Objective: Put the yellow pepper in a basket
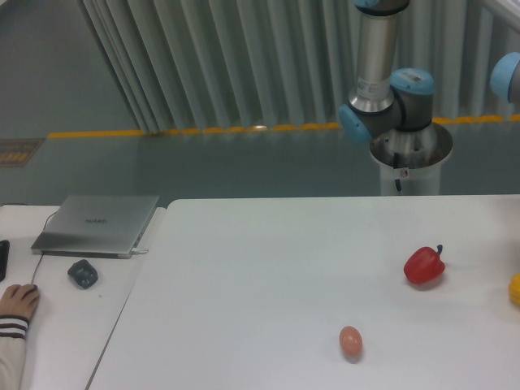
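The yellow pepper (515, 289) sits half cut off at the right edge of the table (268, 268), just beyond the red pepper (424, 265), untouched, since the arm (382, 81) stands upright behind and its tool is out of view.

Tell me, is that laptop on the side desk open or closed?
Closed. The laptop lies flat with its grey lid down; no screen or keyboard shows. A person's hand rests on the desk nearby, not touching it.
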